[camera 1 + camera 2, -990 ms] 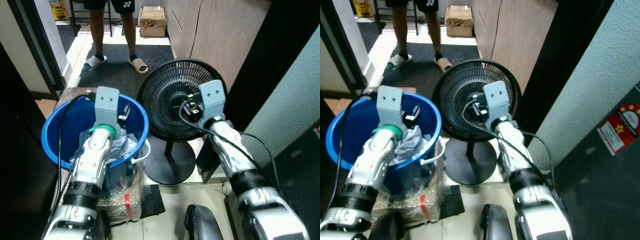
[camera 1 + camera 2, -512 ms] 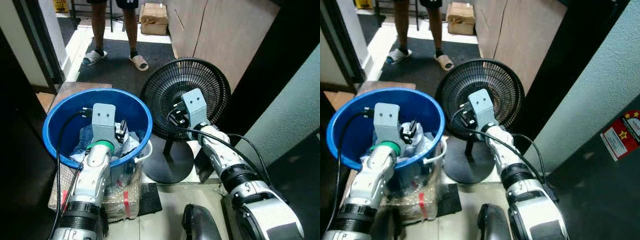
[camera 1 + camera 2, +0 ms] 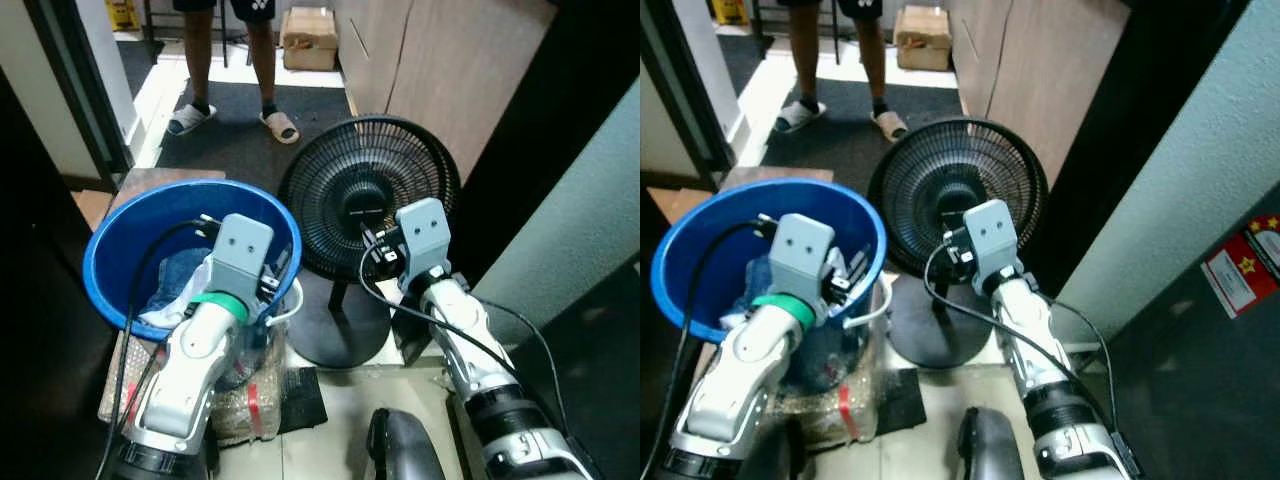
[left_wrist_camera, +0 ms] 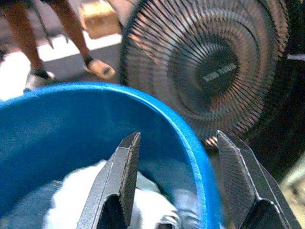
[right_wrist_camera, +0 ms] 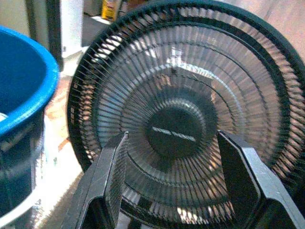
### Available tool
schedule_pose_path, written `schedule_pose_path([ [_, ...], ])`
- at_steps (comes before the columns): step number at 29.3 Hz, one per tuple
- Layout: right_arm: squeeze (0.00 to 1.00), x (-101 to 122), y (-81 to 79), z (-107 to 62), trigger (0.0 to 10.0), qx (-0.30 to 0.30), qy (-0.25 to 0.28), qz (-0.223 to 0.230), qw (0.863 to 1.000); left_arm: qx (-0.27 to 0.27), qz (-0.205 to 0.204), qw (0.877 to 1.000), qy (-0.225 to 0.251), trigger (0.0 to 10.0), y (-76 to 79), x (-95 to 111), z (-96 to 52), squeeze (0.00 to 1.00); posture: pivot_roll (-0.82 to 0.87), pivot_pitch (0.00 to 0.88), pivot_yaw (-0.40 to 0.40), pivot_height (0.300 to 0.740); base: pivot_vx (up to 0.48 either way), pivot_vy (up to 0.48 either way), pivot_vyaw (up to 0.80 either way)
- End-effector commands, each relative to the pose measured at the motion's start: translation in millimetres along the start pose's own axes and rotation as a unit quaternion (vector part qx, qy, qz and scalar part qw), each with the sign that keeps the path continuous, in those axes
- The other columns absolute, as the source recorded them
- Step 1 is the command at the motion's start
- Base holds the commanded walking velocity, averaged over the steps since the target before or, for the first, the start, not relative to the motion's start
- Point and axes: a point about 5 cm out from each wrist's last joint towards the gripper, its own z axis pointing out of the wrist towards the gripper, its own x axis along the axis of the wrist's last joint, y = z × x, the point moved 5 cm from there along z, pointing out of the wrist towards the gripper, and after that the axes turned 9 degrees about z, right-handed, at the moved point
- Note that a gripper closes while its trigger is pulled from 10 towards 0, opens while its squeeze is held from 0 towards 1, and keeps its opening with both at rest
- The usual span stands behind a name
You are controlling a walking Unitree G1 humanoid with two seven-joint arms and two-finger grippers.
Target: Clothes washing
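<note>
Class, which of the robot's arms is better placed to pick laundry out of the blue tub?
Left. The left gripper straddles the round blue plastic tub's rim above the pale clothes; the right gripper faces the black fan.

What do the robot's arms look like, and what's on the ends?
Both arms are shiny silver with black joint rings and black cables. The left arm has a green wrist band. Each ends in a grey-blue box. The left tool and right tool have two long black ridged fingers.
</note>
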Motion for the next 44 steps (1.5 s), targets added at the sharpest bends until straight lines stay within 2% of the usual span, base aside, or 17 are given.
schedule_pose_path([
  [1,0.0,-7,2.5,-5.3,10.0,-0.01,-0.011,0.003,1.0,-0.002,-0.025,0.999,-0.034,10.0,1.6,-7,3.2,0.0,0.05,0.094,-0.031,0.526,0.0,0.0,0.0],
  [2,0.0,-14,1.2,-9.6,10.0,-0.011,-0.017,0.002,1.0,0.005,-0.071,0.995,-0.075,10.0,1.0,-15,10.2,0.0,0.04,0.092,-0.024,0.526,0.0,0.0,0.0],
  [3,0.0,-14,1.2,-9.6,10.0,-0.011,-0.017,0.002,1.0,0.005,-0.071,0.995,-0.075,10.0,1.0,-15,10.2,0.0,0.04,0.092,-0.024,0.526,0.0,0.0,0.0],
  [4,0.0,-18,-0.2,-13.8,10.0,-0.013,-0.022,0.002,1.0,0.012,-0.119,0.987,-0.109,10.0,0.0,-20,15.5,0.0,0.04,0.092,-0.024,0.526,0.0,0.0,0.0],
  [5,0.0,-18,-0.2,-13.8,10.0,-0.013,-0.022,0.002,1.0,0.012,-0.119,0.987,-0.109,10.0,0.0,-20,15.5,0.0,0.04,0.092,-0.024,0.526,0.0,0.0,0.0],
  [7,0.0,-23,-1.8,-18.1,10.0,-0.014,-0.027,0.001,1.0,0.022,-0.17,0.975,-0.144,10.0,-2.6,-24,21.3,0.0,0.04,0.092,-0.024,0.526,0.0,0.0,0.0],
  [8,0.0,-23,-1.8,-18.1,10.0,-0.014,-0.027,0.001,1.0,0.022,-0.17,0.975,-0.144,10.0,-2.6,-24,21.3,0.0,0.04,0.092,-0.024,0.526,0.0,0.0,0.0],
  [12,0.0,-25,-3.8,-20.2,10.0,-0.018,-0.035,0.0,0.999,0.076,-0.148,0.979,-0.121,10.0,-42.9,-5,34.4,0.0,0.04,0.093,-0.015,0.526,0.0,0.0,0.0],
  [13,0.0,-25,-3.8,-20.2,10.0,-0.018,-0.035,0.0,0.999,0.076,-0.148,0.979,-0.121,10.0,-42.9,-5,34.4,0.0,0.04,0.093,-0.015,0.526,0.0,0.0,0.0],
  [16,0.0,-26,-5.9,-20.2,10.0,-0.017,-0.038,0.001,0.999,0.096,-0.142,0.979,-0.113,10.0,-64.9,6,38.9,0.0,0.05,0.092,-0.017,0.526,0.0,0.0,0.0],
  [18,0.0,-26,-6.7,-19.9,10.0,-0.017,-0.038,0.001,0.999,0.097,-0.154,0.976,-0.123,10.0,-67.9,3,39.8,0.0,0.05,0.092,-0.017,0.526,0.0,0.0,0.0],
  [25,0.0,-28,-11.4,-19.3,10.0,-0.013,-0.041,0.003,0.999,0.101,-0.207,0.958,-0.172,10.0,-71.5,-24,39.3,0.0,0.05,0.099,-0.016,0.526,0.0,0.0,0.0],
  [28,0.0,-29,-12.8,-20.5,10.0,-0.012,-0.044,0.003,0.999,0.096,-0.215,0.95,-0.207,10.0,-66.4,-48,33.0,0.0,0.05,0.101,-0.016,0.526,0.0,0.0,0.0],
  [31,0.0,-31,-12.7,-22.4,10.0,-0.013,-0.048,0.002,0.999,0.093,-0.222,0.936,-0.256,10.0,-55.7,-83,17.3,0.0,0.05,0.102,-0.016,0.526,0.0,0.0,0.0],
  [35,0.0,-32,-13.9,-22.4,10.0,-0.011,-0.05,0.002,0.999,0.095,-0.222,0.928,-0.282,10.0,-51.5,-101,6.0,0.0,0.06,0.105,-0.024,0.526,0.0,0.0,0.0],
  [42,0.0,-32,-16.8,-20.7,10.0,-0.006,-0.05,0.003,0.999,0.097,-0.218,0.923,-0.303,10.0,-49.1,-117,-5.5,0.0,0.06,0.105,-0.027,0.526,0.0,0.0,0.0],
  [44,0.0,-31,-17.3,-20.2,10.0,-0.005,-0.05,0.003,0.999,0.094,-0.202,0.928,-0.3,10.0,-48.0,-120,-8.8,0.0,0.06,0.106,-0.027,0.526,0.0,0.0,0.0],
])
